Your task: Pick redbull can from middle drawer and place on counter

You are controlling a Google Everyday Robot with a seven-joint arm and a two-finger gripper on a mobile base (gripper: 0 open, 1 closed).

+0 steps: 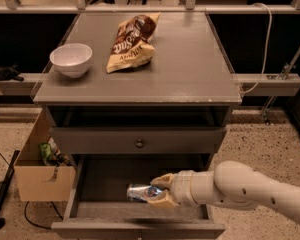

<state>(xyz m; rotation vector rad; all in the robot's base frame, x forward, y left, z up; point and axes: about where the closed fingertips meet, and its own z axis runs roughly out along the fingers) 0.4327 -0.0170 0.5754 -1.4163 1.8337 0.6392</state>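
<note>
The redbull can (pixel 138 192) is held on its side above the grey floor of the open middle drawer (pixel 102 184), near the drawer's middle. My gripper (pixel 157 190) reaches into the drawer from the right. Its tan fingers (pixel 161 181) sit above and below the can's right end, closed around it. The counter (pixel 185 64) is the grey top of the cabinet above.
A white bowl (pixel 71 59) stands at the counter's left and a yellow-brown chip bag (pixel 131 44) lies in its middle. The drawer above, with a round knob (pixel 139 143), is closed. A cardboard box (pixel 40 164) stands on the floor left of the cabinet.
</note>
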